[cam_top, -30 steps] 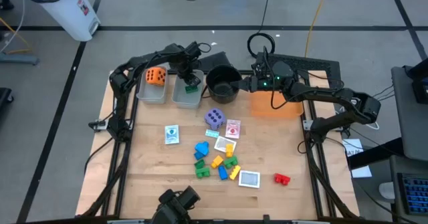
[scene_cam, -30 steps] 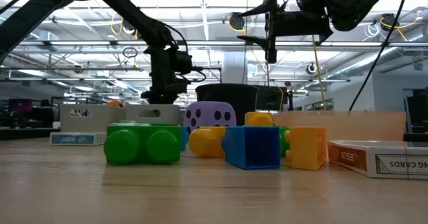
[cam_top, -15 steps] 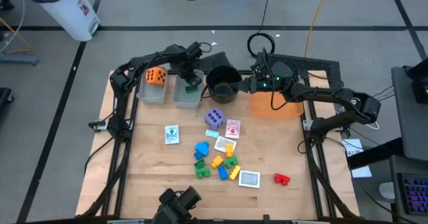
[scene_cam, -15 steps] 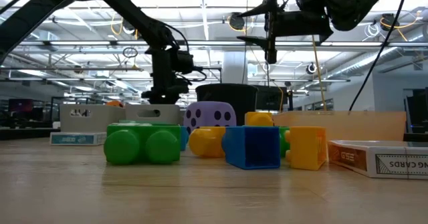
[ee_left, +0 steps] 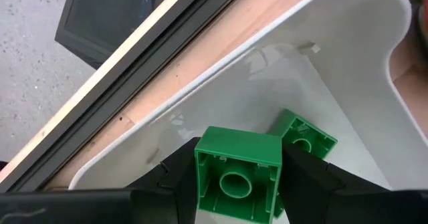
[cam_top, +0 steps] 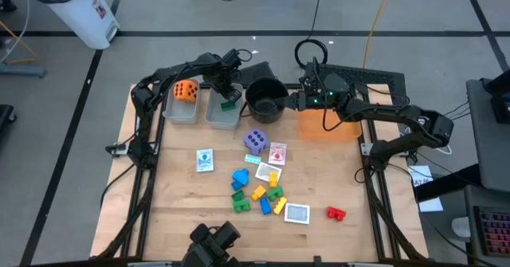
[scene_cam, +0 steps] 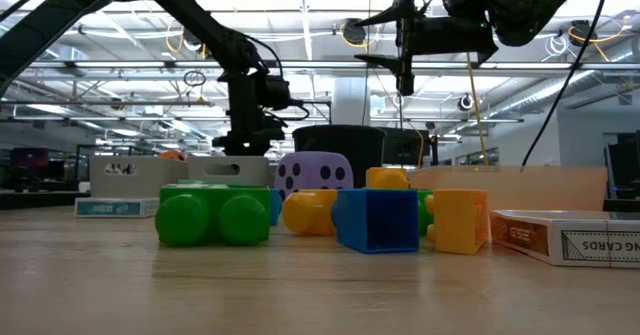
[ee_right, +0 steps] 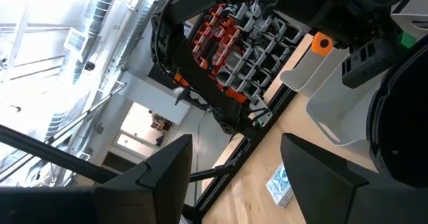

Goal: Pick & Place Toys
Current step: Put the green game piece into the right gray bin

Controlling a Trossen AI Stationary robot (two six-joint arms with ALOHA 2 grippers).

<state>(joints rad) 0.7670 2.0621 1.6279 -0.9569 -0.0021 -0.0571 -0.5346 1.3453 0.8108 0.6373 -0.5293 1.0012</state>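
green block [ee_left: 237, 174] sits clamped in the left gripper [ee_left: 234, 184] above a grey bin [ee_left: 348, 83].

We read "CARDS" on the end of the card box [scene_cam: 575, 240] lying at the right of the low view, faint raised lettering on the grey bin [scene_cam: 125, 172] we cannot make out, black pips on the orange die [cam_top: 186, 91] and purple die [cam_top: 255, 141]

Beneath our left jaws a second green block [ee_left: 304, 137] already takes part of the grey bin [ee_left: 348, 83] floor. Beside them stands the black pot [cam_top: 265, 100], with our right arm just beyond it.
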